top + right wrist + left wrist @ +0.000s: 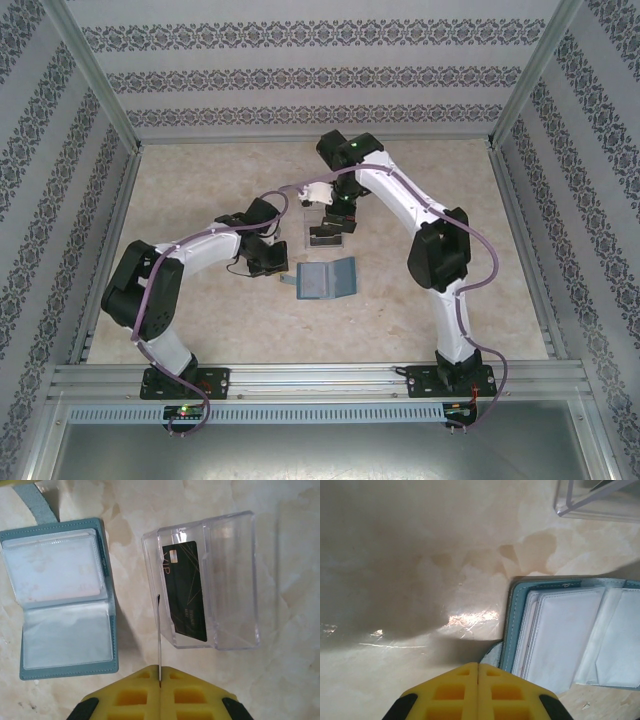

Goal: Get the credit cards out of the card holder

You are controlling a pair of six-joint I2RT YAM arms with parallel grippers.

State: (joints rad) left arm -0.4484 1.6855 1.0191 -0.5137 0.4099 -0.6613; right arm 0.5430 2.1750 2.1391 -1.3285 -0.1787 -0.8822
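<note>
The teal card holder [325, 280] lies open on the table, its clear sleeves [60, 597] facing up. My left gripper [478, 665] is shut, fingertips at the holder's left edge [512, 625], right by its little side tab [495, 654]; nothing shows between the jaws. My right gripper [160, 669] is shut on a thin credit card [159, 630] seen edge-on, held upright at the left wall of a clear plastic box [230, 580]. A dark credit card [185, 590] lies inside that box. In the top view the right gripper [328, 238] hangs over the box [318, 232], the left gripper [272, 265] just left of the holder.
Patterned walls and metal rails ring the pale marbled table [200, 190]. The clear box's corner [590, 500] stands just beyond the holder. Both arms crowd the middle of the table; open surface lies left, right and toward the near edge.
</note>
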